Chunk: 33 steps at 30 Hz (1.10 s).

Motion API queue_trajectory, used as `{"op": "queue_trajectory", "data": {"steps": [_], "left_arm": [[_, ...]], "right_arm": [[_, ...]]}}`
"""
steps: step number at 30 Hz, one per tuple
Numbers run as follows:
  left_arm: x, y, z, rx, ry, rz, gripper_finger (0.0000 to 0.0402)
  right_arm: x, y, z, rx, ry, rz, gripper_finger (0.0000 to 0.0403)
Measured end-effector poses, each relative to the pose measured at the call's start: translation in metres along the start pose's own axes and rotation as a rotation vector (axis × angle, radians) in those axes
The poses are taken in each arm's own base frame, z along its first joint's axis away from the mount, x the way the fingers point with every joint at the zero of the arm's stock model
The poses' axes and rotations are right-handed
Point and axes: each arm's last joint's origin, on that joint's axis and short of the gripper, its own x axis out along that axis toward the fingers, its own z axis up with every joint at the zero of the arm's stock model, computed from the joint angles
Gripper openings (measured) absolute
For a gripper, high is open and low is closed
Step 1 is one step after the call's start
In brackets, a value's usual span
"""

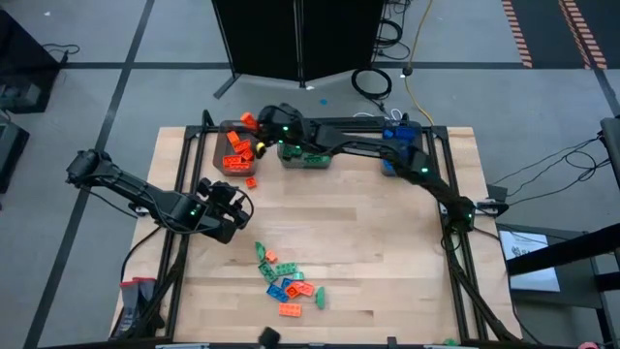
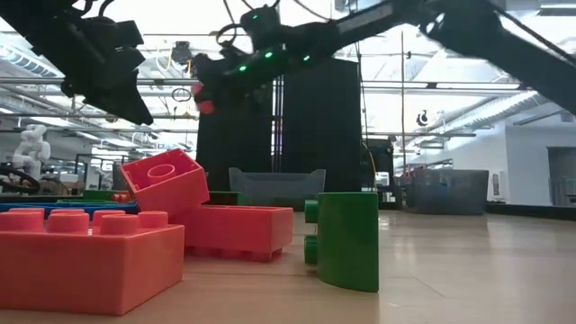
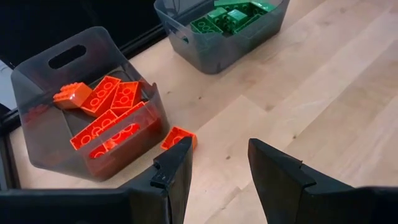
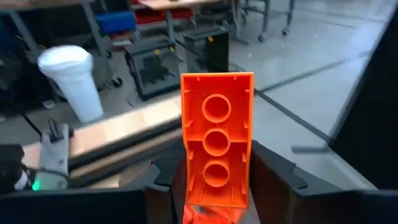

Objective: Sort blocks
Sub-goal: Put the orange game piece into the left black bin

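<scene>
**Orange brick held over the orange bin**

We see the right pincer at the far left of the wooden desk, closed on a small orange studded plastic brick above the grey translucent bin of orange bricks. In the right wrist view the brick stands upright between the fingers, its hollow underside with three round tubes facing the camera. The left pincer hovers empty over bare desk, fingers parted, with one stray orange brick lying just outside that bin.

The grey bin of green bricks sits beside it, and a blue-filled bin lies under the right arm. A loose pile of orange, green and blue bricks waits near the front edge.

We judge these bricks light, stiff and smooth-sided, so they could twist or slip; pinching the long flat side walls, well clear of the studs, looks safest. The stray brick lies flat and looks easy to take that way.
</scene>
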Motion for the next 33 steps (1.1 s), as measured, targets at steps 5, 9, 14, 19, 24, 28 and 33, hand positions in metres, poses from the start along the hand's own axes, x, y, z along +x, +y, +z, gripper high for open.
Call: {"op": "queue_trajectory", "data": {"steps": [5,9,14,19,24,28,33], "left_arm": [[0.000,0.000,0.000,0.000,0.004,-0.003,0.0160],[0.000,0.000,-0.001,0.006,0.017,-0.009,0.0160],[0.000,0.000,-0.001,0.006,0.022,-0.012,0.0160],[0.000,0.000,-0.001,0.005,0.022,-0.013,0.0160],[0.000,0.000,-0.001,0.005,0.022,-0.013,0.0160],[0.000,0.000,-0.001,0.005,0.022,-0.013,0.0160],[0.000,0.000,-0.001,0.005,0.022,-0.013,0.0160]], "right_arm": [[0.035,0.002,-0.015,0.014,-0.049,0.023,0.0121],[0.048,0.001,-0.034,0.087,-0.128,0.039,0.0121],[0.058,0.003,-0.056,0.114,-0.109,0.057,0.0121],[0.067,0.011,-0.074,0.150,-0.153,0.117,0.0121],[0.071,0.014,-0.086,0.201,-0.158,0.130,0.0121],[0.074,0.012,-0.095,0.221,-0.132,0.121,0.0121],[0.076,0.013,-0.101,0.242,-0.093,0.117,0.0121]]}}
